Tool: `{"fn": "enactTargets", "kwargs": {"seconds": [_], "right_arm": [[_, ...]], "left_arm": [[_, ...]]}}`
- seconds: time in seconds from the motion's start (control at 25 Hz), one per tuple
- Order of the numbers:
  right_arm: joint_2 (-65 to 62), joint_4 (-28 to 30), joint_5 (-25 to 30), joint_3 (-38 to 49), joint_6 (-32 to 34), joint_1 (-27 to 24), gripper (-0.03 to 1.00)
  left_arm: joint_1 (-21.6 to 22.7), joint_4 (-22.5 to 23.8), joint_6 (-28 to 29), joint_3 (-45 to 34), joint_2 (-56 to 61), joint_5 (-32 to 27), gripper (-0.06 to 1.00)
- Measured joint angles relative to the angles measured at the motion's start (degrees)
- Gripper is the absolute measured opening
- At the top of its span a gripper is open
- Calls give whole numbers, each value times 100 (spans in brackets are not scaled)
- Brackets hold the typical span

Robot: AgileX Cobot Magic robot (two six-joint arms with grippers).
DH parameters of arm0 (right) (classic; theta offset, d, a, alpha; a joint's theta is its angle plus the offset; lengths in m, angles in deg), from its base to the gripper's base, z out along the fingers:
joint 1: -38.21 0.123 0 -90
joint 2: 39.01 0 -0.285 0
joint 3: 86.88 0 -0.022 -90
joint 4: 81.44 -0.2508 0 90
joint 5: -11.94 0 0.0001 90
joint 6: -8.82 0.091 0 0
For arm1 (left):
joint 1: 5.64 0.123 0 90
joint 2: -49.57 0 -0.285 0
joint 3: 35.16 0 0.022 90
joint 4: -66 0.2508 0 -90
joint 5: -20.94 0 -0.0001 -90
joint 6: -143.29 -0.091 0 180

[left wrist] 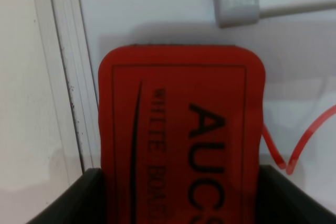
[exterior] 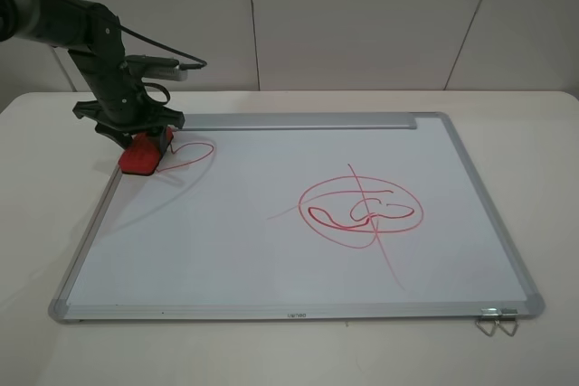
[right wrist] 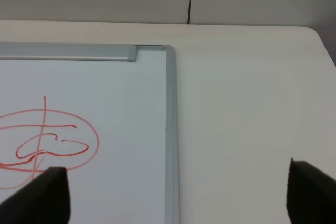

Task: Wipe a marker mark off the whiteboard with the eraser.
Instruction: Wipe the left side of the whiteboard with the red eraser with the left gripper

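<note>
The whiteboard (exterior: 226, 250) lies flat on the table, its silver tray strip (exterior: 298, 121) along the far edge. My left gripper (exterior: 145, 137) is shut on the red eraser (exterior: 143, 155), which rests on the board's far left corner; its lettered top fills the left wrist view (left wrist: 181, 129). The thin red heart outline (exterior: 192, 158) lies just right of the eraser, its left part hidden under the block; a piece of the line shows in the wrist view (left wrist: 302, 142). My right gripper (right wrist: 176, 198) is open, hovering well back on the near side, facing the board's far right corner and out of the high view.
A larger red circled scribble (exterior: 360, 208) with crossing lines sits right of the board's centre, also in the right wrist view (right wrist: 50, 145). Metal clips (exterior: 498, 318) hang at the near right corner. White table (exterior: 27, 223) surrounds the board.
</note>
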State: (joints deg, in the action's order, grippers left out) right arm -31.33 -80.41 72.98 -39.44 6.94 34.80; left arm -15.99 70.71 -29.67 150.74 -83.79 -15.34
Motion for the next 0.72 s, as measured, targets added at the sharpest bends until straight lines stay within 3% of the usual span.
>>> {"fn": "enactTargets", "kwargs": {"seconds": [0.36, 0.72], "right_arm": [[0, 0, 0, 0, 0, 0, 71], [0, 0, 0, 0, 0, 0, 71]], "left_arm": [[-178, 69, -131, -187, 17, 265, 56], [-1502, 148, -173, -103, -151, 594, 56]]}}
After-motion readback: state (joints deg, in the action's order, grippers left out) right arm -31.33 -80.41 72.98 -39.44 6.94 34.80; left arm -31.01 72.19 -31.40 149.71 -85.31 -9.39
